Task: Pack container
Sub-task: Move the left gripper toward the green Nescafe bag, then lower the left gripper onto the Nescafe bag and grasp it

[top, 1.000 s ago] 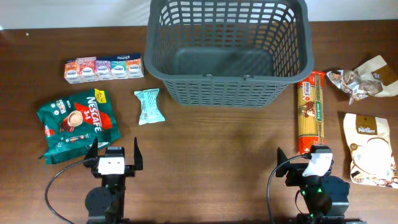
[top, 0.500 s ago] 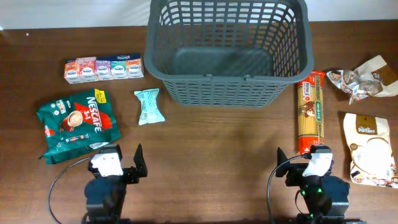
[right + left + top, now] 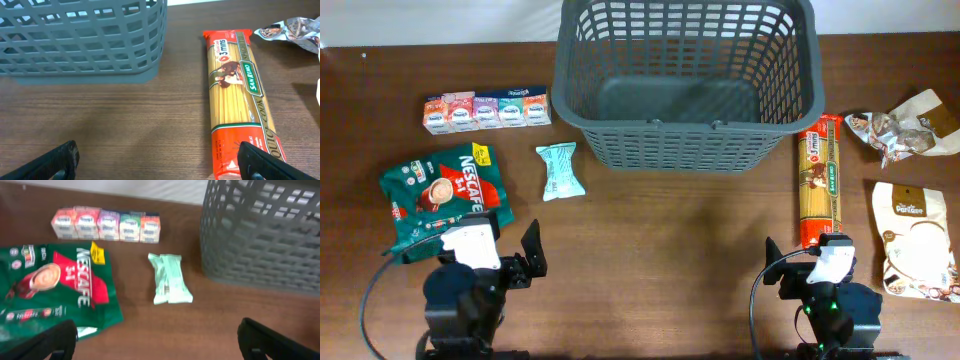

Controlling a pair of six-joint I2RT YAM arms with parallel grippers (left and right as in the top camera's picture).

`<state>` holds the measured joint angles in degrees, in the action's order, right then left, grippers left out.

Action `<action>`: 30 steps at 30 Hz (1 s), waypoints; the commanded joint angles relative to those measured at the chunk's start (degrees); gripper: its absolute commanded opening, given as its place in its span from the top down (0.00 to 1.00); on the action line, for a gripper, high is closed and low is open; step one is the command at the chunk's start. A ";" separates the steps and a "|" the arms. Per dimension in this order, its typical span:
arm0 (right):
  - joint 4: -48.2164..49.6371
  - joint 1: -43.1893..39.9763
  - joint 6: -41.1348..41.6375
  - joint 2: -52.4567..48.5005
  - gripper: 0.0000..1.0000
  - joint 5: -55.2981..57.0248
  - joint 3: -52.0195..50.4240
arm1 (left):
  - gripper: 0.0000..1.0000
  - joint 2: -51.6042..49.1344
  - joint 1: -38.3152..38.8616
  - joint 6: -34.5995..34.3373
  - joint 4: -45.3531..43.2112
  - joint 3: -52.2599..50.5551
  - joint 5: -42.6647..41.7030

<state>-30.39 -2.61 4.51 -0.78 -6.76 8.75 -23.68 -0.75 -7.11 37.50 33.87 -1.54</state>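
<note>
Gaping wide, the left gripper (image 3: 506, 238) and right gripper (image 3: 806, 250) sit well short of the container (image 3: 685, 146).

bare table (image 3: 660, 230) between claws; container (image 3: 685, 85) blocks far centre.

Dark brown wood-grain table (image 3: 650, 220) under even light, a pale strip (image 3: 440, 20) along its far edge.

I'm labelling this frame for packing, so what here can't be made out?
Container: far rim cut off by the overhead view's top edge.
Nescafe bag: cropped by the left wrist view's left edge.
Small cartons: print too small overhead, blurred in the left wrist view.
Spaghetti pack: near end runs off the right wrist view's bottom edge.
</note>
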 commanded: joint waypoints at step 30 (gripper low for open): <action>-29.07 0.35 -10.08 -53.16 0.01 -11.10 70.88 | 0.01 -49.48 -9.92 11.08 18.95 57.00 3.28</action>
<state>-57.32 -2.61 -4.36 -49.69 -18.72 73.95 -73.56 -9.69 2.48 56.36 89.43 1.08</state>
